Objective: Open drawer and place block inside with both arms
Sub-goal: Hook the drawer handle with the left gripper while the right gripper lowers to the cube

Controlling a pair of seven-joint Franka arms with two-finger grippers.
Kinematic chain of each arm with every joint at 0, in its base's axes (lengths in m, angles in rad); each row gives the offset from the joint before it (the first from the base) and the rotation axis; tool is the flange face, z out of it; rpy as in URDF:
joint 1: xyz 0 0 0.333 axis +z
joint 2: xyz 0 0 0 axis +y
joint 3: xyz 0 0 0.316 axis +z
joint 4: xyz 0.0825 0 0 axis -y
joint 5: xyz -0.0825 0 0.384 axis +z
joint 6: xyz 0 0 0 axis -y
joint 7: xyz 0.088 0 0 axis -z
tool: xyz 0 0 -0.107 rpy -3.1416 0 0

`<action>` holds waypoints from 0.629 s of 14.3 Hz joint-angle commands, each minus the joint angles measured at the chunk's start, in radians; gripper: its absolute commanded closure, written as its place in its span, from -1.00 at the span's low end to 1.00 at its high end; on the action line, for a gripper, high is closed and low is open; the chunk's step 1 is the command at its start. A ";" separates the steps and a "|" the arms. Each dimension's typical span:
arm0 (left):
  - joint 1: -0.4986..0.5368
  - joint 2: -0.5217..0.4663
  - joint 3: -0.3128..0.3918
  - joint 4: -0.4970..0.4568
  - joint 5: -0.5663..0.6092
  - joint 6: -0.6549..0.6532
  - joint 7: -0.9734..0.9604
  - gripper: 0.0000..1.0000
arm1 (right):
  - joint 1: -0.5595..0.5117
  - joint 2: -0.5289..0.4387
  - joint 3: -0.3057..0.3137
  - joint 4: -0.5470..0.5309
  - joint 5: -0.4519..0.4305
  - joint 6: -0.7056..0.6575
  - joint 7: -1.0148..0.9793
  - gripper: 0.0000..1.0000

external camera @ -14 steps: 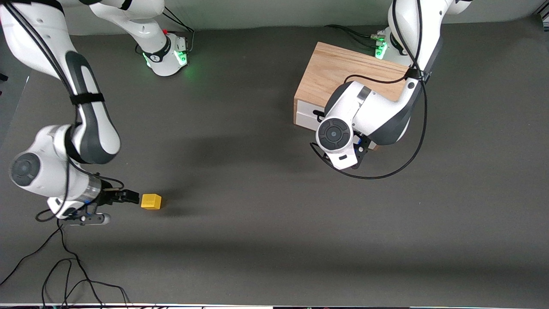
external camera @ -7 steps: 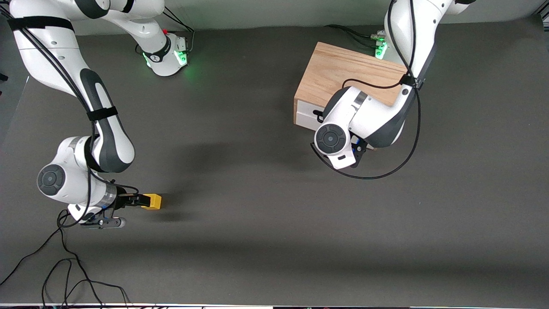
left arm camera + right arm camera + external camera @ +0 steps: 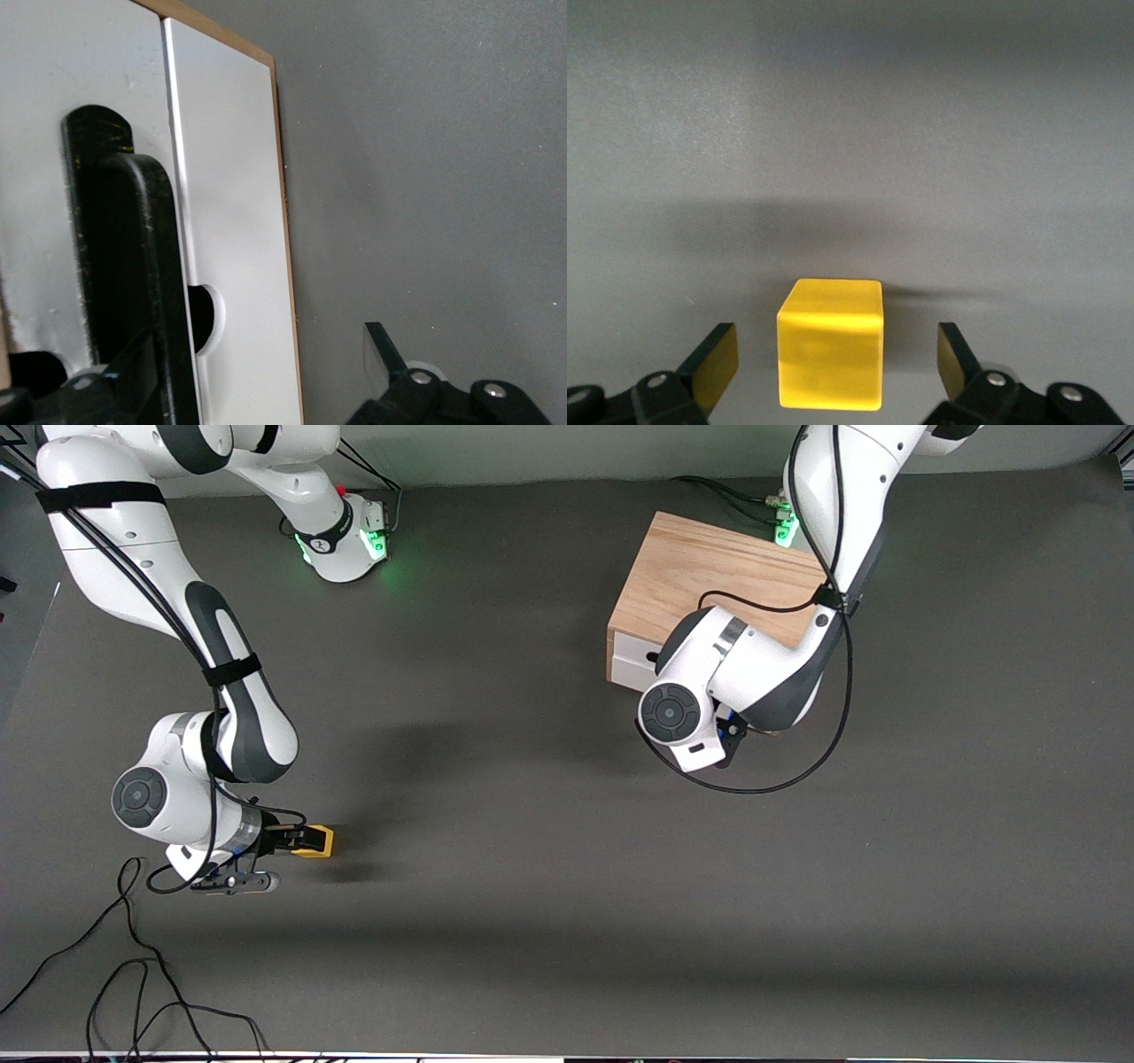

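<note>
The yellow block (image 3: 319, 841) lies on the dark table toward the right arm's end. My right gripper (image 3: 297, 839) is open and low at the block. In the right wrist view the block (image 3: 830, 354) sits between the two fingers, with a gap on each side. The light oak box (image 3: 709, 576) stands near the left arm's base, and its white drawer front (image 3: 631, 657) is flush and shut. My left gripper (image 3: 239, 381) is open in front of the drawer. The black bar handle (image 3: 124, 266) is close by one finger. In the front view the wrist hides the gripper.
A second white panel with a round notch (image 3: 235, 221) lies beside the handled one. A black cable loop (image 3: 753, 786) hangs from the left arm over the table. Loose black cables (image 3: 133, 974) lie near the front edge at the right arm's end.
My right gripper has moved up to the block, so its open fingers now straddle it. My left wrist has shifted slightly along the drawer front toward the right arm's end.
</note>
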 commanded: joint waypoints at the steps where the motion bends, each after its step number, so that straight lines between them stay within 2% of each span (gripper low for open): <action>1: -0.001 -0.006 0.008 -0.002 0.016 0.020 -0.003 -1.00 | 0.006 -0.011 -0.004 -0.039 -0.009 0.042 -0.009 -1.00; 9: -0.001 0.004 0.012 0.027 0.042 0.080 -0.001 -1.00 | 0.004 0.000 -0.004 -0.044 -0.009 0.050 -0.008 -1.00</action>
